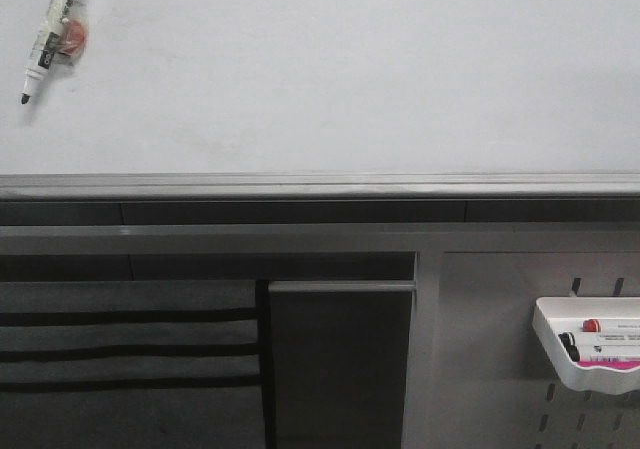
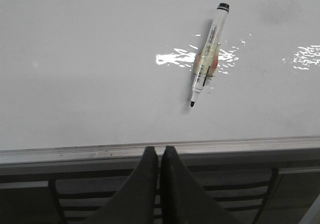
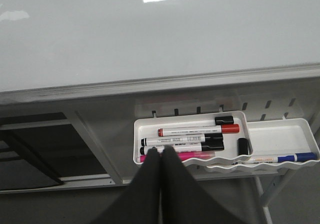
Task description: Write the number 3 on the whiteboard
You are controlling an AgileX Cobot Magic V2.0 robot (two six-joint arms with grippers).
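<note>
The whiteboard [image 1: 330,79] lies flat and blank; no number 3 shows on it. An uncapped black marker [image 1: 52,33] with tape and an orange lump around its barrel lies on the board at the far left, and the left wrist view shows the same marker [image 2: 207,54]. My left gripper [image 2: 160,151] is shut and empty, hovering off the board's near edge rail [image 2: 160,149], short of the marker. My right gripper [image 3: 161,154] is shut and empty, over the marker tray [image 3: 192,159]. Neither gripper shows in the front view.
A white tray [image 1: 590,354] hangs on the pegboard below the board's right end, holding red, black and pink markers [image 3: 197,131]. A second tray section [image 3: 285,139] holds a blue pen [image 3: 285,158]. A grey rail [image 1: 320,184] borders the board's near side.
</note>
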